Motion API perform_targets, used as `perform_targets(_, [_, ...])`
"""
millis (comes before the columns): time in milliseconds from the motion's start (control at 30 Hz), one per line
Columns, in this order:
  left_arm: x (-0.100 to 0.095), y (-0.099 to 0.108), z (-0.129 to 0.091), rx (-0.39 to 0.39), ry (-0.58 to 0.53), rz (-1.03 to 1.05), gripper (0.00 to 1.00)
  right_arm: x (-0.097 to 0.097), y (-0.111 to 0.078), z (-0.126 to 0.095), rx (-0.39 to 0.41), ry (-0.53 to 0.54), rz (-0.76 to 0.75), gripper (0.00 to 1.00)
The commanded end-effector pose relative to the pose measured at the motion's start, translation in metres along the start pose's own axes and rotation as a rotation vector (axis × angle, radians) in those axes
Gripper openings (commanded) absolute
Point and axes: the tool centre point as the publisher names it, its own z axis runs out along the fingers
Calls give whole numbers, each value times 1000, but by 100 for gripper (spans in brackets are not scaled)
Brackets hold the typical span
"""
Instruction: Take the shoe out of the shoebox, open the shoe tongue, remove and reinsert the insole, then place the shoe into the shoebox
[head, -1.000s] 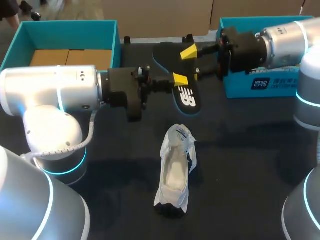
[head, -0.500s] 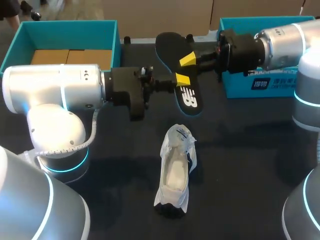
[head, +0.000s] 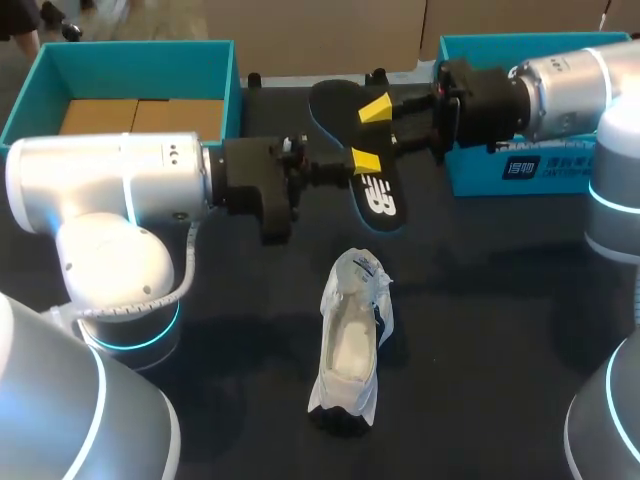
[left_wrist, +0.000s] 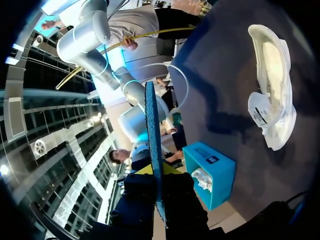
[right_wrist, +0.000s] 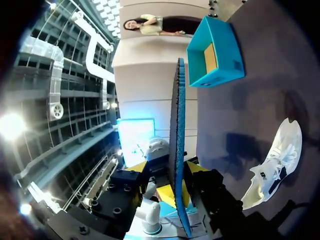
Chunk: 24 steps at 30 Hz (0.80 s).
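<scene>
Insole (head: 375, 195) pinched between closed fingers of left end effector (head: 362, 160) and, seemingly, right end effector (head: 378, 107) too, aloft, likely mid-handover for regripping. Below on counter (head: 480, 300), shoe (head: 352, 345) lying mouth-up, outside shoebox (head: 130, 70), awaiting reinsertion.

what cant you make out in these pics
- Head view: inside of the right teal cardboard box, covered by the right arm and cut off by the edge.
- Both wrist views: the black blue-edged insole shows edge-on, faces unseen.
- Head view: far end of the white mesh shoe, under its folded-back tongue.
</scene>
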Motion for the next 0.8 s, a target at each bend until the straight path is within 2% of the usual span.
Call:
perform_targets(33, [0, -3, 3, -11, -2, -1, 0, -3, -2, 0, -6, 5, 0, 40])
perform_targets(367, [0, -5, 4, -14, -2, -20, 0, -5, -4, 1, -16, 13, -5, 33])
perform_targets(433, [0, -5, 4, -15, -1, -23, 0, -5, -5, 2, -16, 14, -5, 16])
perform_targets(467, [1, -6, 4, -15, 0, -25, 0, -5, -5, 2, -16, 15, -5, 2])
perform_targets(500, [1, -6, 4, -15, 1, -26, 0, -6, -5, 2, -16, 16, -5, 0])
perform_targets(800, [4, -8, 1, -15, 8, -42, 0, -8, -6, 4, -15, 26, -3, 0])
